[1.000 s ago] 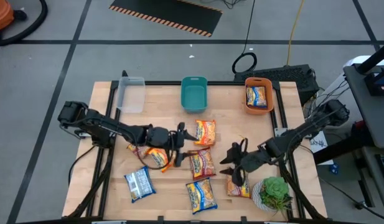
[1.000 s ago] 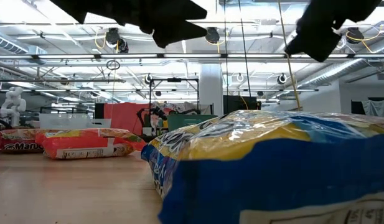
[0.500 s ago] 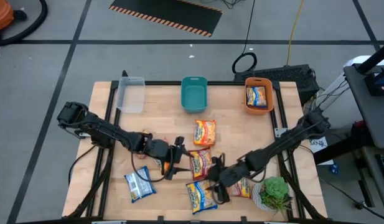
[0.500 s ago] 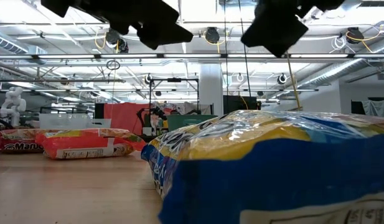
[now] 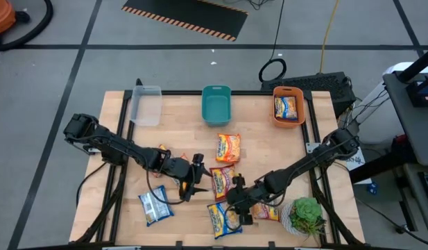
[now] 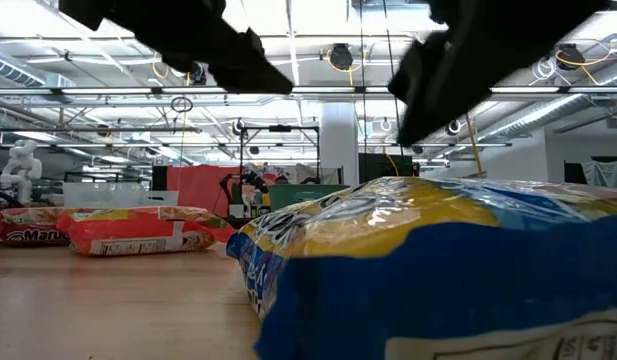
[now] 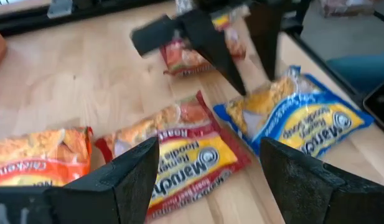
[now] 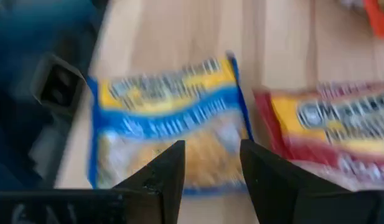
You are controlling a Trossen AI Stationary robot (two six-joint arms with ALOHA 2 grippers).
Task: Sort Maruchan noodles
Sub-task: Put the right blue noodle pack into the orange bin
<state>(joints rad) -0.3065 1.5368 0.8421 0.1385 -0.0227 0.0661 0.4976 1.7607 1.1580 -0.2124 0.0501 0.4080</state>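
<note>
Since sorting is under way, the right gripper [image 5: 239, 203], jaws apart, is held over the yellow-blue packet [image 5: 223, 217], while the left gripper [image 5: 197, 182] is kept open.

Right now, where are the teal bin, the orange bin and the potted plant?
teal bin [image 5: 216, 112]: high view, on its bare inner floor.
orange bin [image 5: 277, 120]: high view, on its near-left rim corner.
potted plant [image 5: 305, 212]: high view, on the middle of its green leaves.

The right gripper [image 5: 236, 203] now sits further toward the table's middle than a second ago, over the yellow-blue packet [image 5: 224, 217], having left the packet by the potted plant [image 5: 307, 215]. The left gripper [image 5: 198, 180] is lower and nearer the red packet [image 5: 224, 182].
</note>
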